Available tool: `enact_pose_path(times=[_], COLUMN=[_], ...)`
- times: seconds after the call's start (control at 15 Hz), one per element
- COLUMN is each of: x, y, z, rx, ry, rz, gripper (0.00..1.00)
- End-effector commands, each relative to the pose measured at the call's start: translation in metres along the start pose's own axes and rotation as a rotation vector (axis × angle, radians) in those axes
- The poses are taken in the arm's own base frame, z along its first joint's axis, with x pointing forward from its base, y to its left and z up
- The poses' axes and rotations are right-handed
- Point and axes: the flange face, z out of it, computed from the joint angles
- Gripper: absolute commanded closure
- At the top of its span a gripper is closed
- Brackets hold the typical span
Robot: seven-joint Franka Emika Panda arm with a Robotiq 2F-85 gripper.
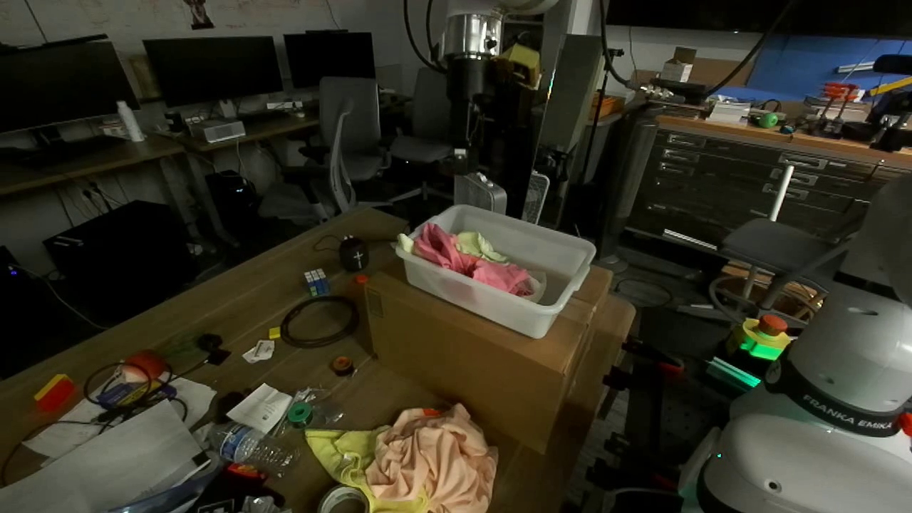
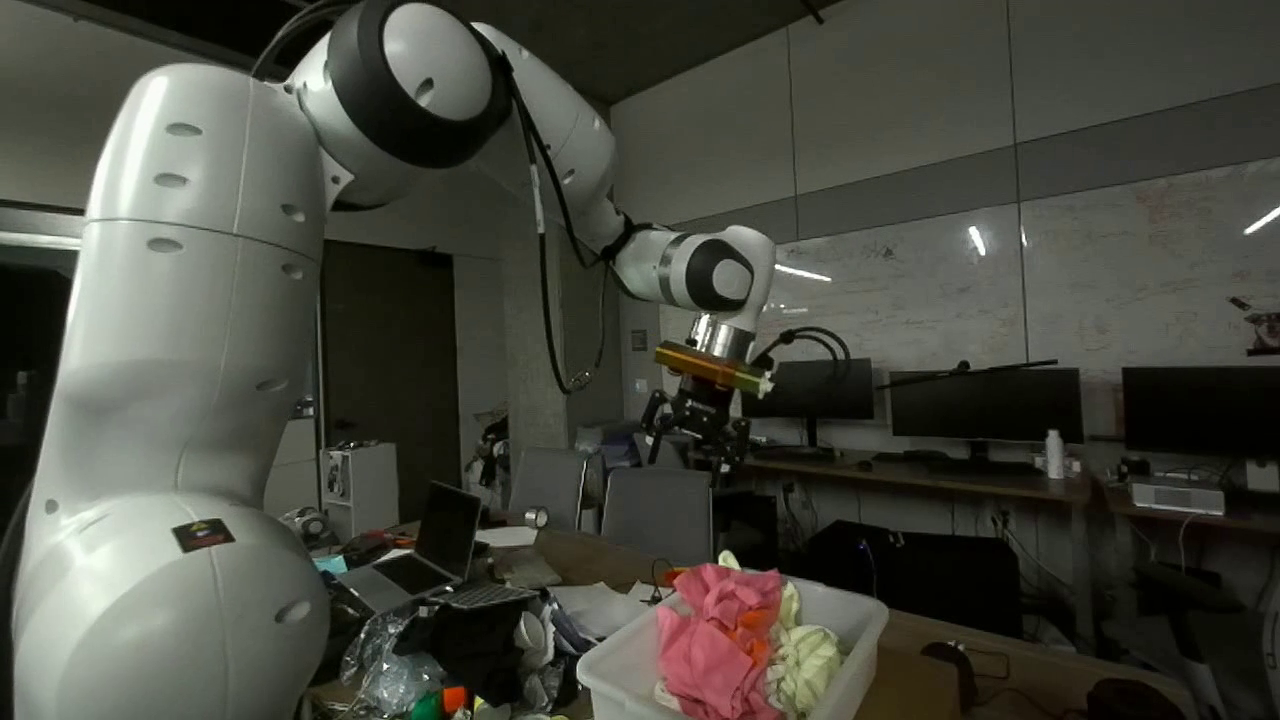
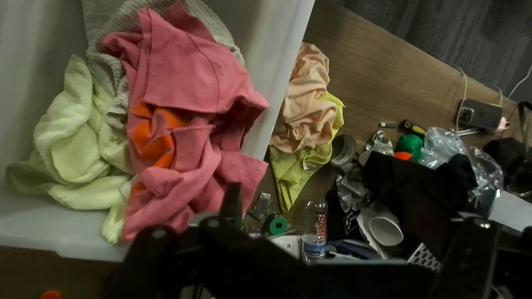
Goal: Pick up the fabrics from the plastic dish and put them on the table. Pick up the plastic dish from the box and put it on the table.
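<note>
Probably light and limp, the pink cloth (image 3: 183, 79) lies inside the plastic tub (image 1: 477, 298); its middle fold, away from the tub's wall, looks the best pinch. Higher than the tub, the gripper (image 2: 688, 463) hangs empty, jaws apart.

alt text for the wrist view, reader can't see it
A white translucent plastic tub at left holds a crumpled pink cloth with orange in its folds and a pale green cloth. Right of it, a peach cloth and a yellow-green cloth lie on a cluttered brown wooden table. An open, empty black two-finger gripper spans much of the bottom.
</note>
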Motion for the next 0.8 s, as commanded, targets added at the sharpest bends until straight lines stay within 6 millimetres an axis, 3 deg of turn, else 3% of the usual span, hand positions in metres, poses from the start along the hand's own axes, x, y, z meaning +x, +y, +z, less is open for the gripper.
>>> enact_pose_path(times=[0.0, 0.73], x=[-0.002, 0.004], y=[0.02, 0.064], z=[0.02, 0.107], rx=[0.044, 0.104], ry=[-0.012, -0.106], rz=[-0.044, -0.039], gripper=[0.0, 0.0])
